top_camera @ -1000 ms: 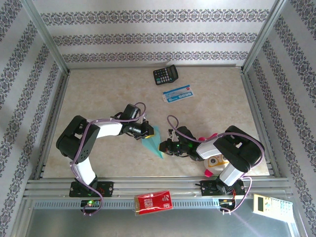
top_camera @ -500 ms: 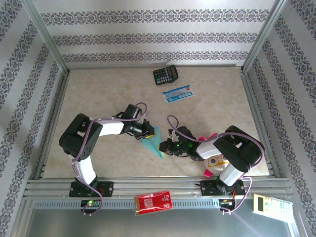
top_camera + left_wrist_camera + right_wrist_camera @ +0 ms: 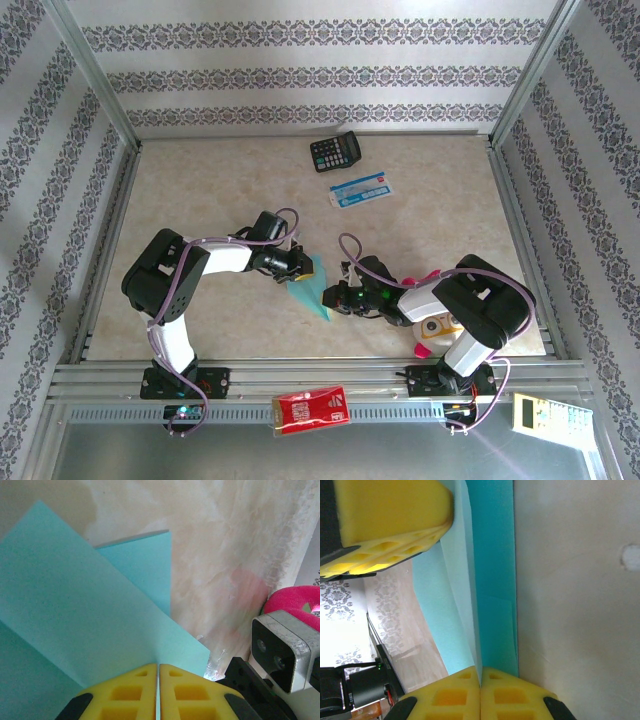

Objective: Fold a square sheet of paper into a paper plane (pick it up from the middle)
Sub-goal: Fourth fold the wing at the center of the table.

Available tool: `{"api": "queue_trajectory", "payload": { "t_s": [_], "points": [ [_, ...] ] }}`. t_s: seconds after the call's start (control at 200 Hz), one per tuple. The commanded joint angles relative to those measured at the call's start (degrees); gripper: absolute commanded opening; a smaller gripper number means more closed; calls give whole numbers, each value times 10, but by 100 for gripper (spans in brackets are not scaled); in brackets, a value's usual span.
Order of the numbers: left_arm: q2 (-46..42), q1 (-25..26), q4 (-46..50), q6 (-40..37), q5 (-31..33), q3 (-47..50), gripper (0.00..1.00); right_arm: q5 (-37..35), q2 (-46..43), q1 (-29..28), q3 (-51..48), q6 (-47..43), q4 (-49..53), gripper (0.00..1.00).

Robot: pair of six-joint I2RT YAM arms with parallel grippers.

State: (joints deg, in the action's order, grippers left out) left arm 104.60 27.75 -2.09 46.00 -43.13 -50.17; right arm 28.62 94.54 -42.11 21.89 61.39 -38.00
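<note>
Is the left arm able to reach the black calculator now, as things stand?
Probably not at once: the left gripper is shut on the turquoise paper and would have to release it first. Beyond that, only the blue-and-white card lies near its path to the calculator.

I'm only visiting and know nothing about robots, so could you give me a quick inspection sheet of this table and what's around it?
Surface: marbled beige table, flat.
Job's things: turquoise paper, partly folded, held between the two arms near the middle.
Clutter: black calculator and blue-and-white card at the far side; pink-and-white toy by the right arm; red packet at the front edge.
Hands: left hand and right hand each pinch the paper, yellow pads closed.
Cables: purple cables loop along both arms.
Surroundings: patterned walls, metal frame.
</note>
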Motion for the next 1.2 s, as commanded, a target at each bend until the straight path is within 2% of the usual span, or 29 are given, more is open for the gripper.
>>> {"api": "queue_trajectory", "payload": {
  "t_s": [0.0,0.874,1.199],
  "points": [
    [12,2,10,-16,10,-2,11,-59,27,4,-12,-11,45,7],
    [13,-7,-21,-9,20,33,10,-59,20,2,-16,-6,45,10],
    [9,-10,-42,-5,14,43,11,-62,-13,3,-19,-8,56,13]
  ]
}}
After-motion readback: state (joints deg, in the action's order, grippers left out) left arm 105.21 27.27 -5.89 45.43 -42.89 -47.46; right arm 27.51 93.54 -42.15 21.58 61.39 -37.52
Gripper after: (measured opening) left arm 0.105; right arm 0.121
